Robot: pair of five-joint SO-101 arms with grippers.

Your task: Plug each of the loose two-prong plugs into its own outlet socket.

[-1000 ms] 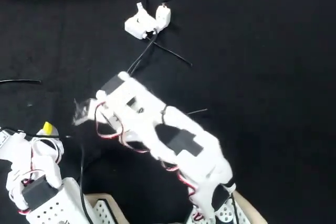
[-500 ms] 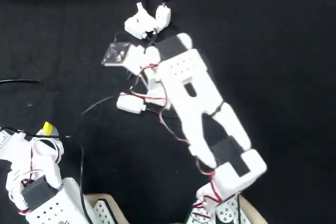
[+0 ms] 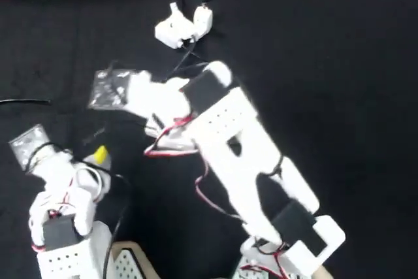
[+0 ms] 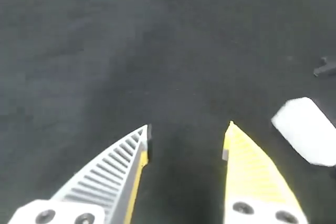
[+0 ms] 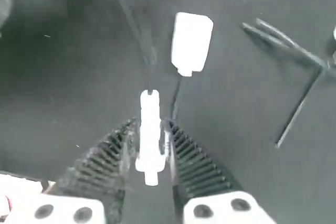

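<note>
Right claw [image 5: 149,125] clamped on white plug [image 5: 149,109], near socket block [image 3: 175,31]. Left claw [image 4: 186,132] open, empty, well apart from socket block.

A slim white plug [image 5: 150,111] stands edge-on at lower centre of the right wrist view. It is clamped between the ribbed fingers of the right gripper [image 5: 150,127], and its far end pokes out past the fingertips. Just above it a rounded white connector [image 5: 191,40] lies flat on the black cloth, with a thin black cord leaving its narrow neck. At top centre of the high view two white socket blocks [image 3: 173,31] sit touching side by side, trailing black cords.
</note>
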